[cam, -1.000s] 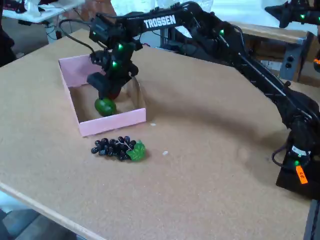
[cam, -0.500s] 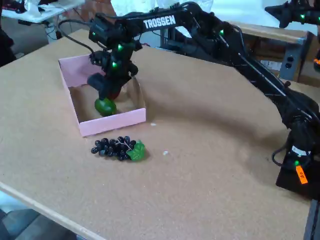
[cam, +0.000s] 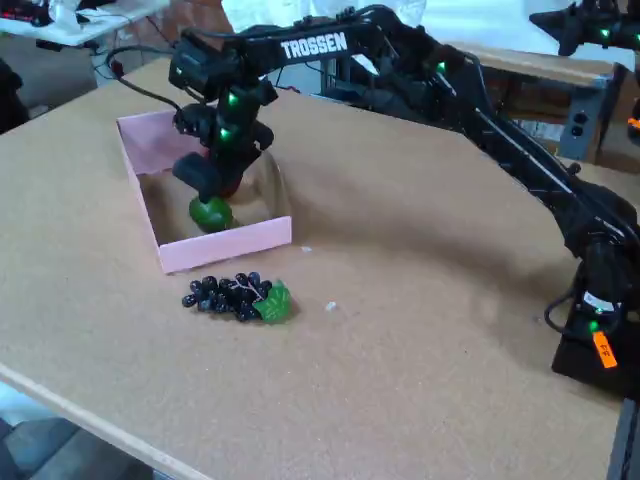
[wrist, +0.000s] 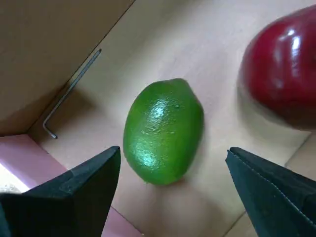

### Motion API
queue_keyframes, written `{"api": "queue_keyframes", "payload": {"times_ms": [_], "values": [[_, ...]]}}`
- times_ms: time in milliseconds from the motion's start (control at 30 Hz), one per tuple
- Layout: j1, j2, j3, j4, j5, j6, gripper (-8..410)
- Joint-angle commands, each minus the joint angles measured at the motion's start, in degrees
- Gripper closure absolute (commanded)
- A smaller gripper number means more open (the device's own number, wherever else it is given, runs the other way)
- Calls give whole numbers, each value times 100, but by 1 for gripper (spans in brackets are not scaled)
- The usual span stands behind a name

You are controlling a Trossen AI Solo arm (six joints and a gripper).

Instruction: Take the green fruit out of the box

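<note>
**Open gripper above the lime in the box**

In the wrist view the lime (wrist: 163, 131) lies on the tan floor of the box (wrist: 39, 163), glossy, its long axis running from upper right to lower left. The gripper (wrist: 173, 190) is released: its two dark fingers (wrist: 81, 190) stand wide apart at the bottom of the picture, one to the left of the lime and one to the right, and neither touches it. The lime sits in the gap between them, a little beyond the tips. To the right, near the lime but apart from it, is the apple (wrist: 284, 69), dark red and shiny, cut off by the picture's edge. At the left, a thin metal hex key (wrist: 69, 91) lies on the floor along the foot of the box's inner wall, near the corner.

In the fixed view the box (cam: 230, 243) is on the left part of the table (cam: 420, 330), and the arm (cam: 480, 110) reaches over from the right. The gripper (cam: 205, 190) hangs inside the box, right over the lime (cam: 211, 213), which lies towards the near wall. A bit of red shows behind the gripper. On the table just outside the near wall lies a grape bunch (cam: 225, 296) with a green leaf (cam: 273, 302) at its right end.
</note>
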Motion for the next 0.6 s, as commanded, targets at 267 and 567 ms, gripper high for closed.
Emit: {"api": "queue_keyframes", "payload": {"times_ms": [267, 567], "values": [[116, -7, 26, 55, 245, -81, 104], [170, -2, 225, 98, 350, -149, 104]]}}
